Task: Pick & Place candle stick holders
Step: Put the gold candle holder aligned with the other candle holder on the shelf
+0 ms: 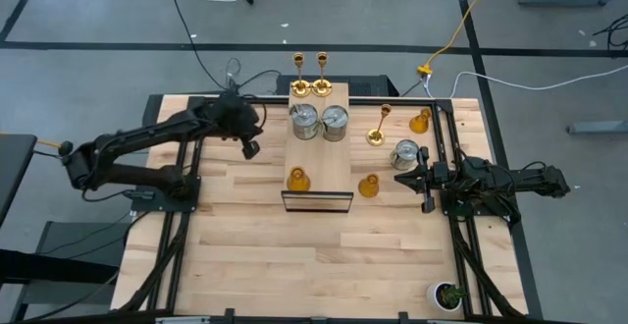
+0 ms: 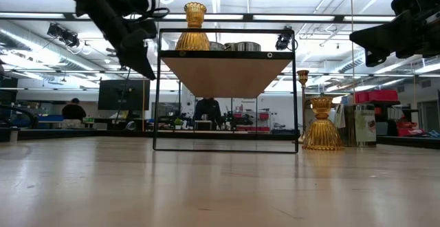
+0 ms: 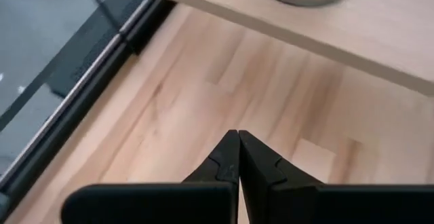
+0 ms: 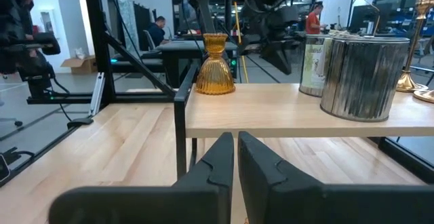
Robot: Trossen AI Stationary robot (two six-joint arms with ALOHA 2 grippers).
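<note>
A wooden shelf (image 1: 334, 162) on a black frame stands mid-table. On it are two gold candlesticks (image 1: 310, 86) at the far end, two silver cans (image 1: 320, 122) and an amber holder (image 1: 297, 179) near the front. To its right on the table are a gold candlestick (image 1: 379, 133), two amber holders (image 1: 420, 121) (image 1: 368, 186) and a silver can (image 1: 405, 153). My left gripper (image 1: 251, 148) hangs shut above the table left of the shelf, holding nothing (image 3: 239, 157). My right gripper (image 1: 402, 179) waits shut at the table's right, pointing level at the shelf (image 4: 235, 157).
A small green potted plant (image 1: 449, 295) stands at the near right corner. Black rails (image 1: 446, 137) run along both sides of the table. Bare wood lies in front of the shelf (image 2: 220, 179) and left of it under my left gripper (image 3: 203, 102).
</note>
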